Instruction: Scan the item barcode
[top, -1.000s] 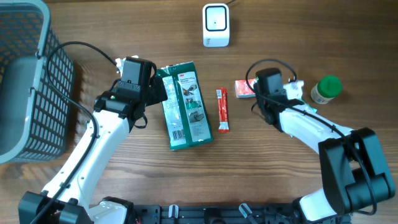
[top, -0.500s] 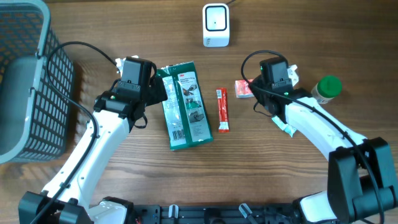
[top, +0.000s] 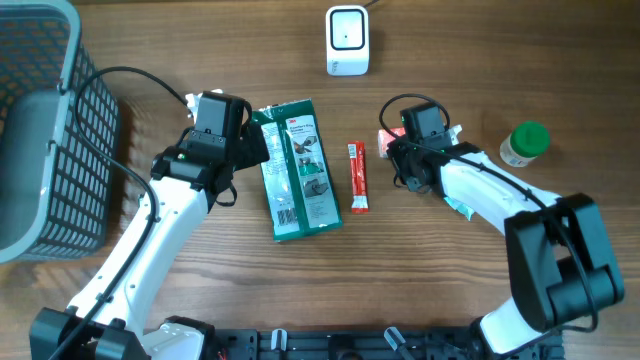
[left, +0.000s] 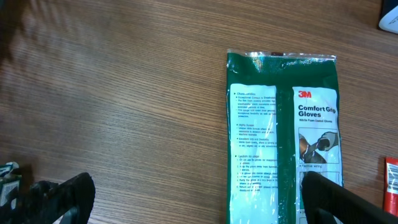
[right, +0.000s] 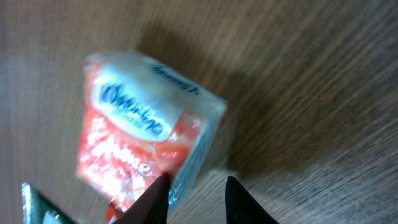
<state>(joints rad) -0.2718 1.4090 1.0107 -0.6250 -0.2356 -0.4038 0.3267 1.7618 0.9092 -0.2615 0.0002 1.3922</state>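
The white barcode scanner (top: 347, 40) stands at the back centre of the table. A green pack of gloves (top: 298, 168) lies flat with my left gripper (top: 254, 146) open at its upper left corner. In the left wrist view the pack (left: 283, 137) lies ahead, with one fingertip (left: 326, 199) over it. A small red-and-white packet (top: 392, 142) lies to the right of a red stick sachet (top: 358, 176). My right gripper (right: 196, 186) has its jaws a little apart at the corner of the packet (right: 146, 134), holding nothing.
A dark mesh basket (top: 40, 130) fills the left edge. A green-lidded bottle (top: 524, 143) stands at the right. A teal wrapper (top: 458, 207) peeks out under the right arm. Cables loop over both wrists.
My right arm swung left towards the red-and-white packet, and its jaws went from shut to slightly apart. The left arm and the glove pack stayed put.
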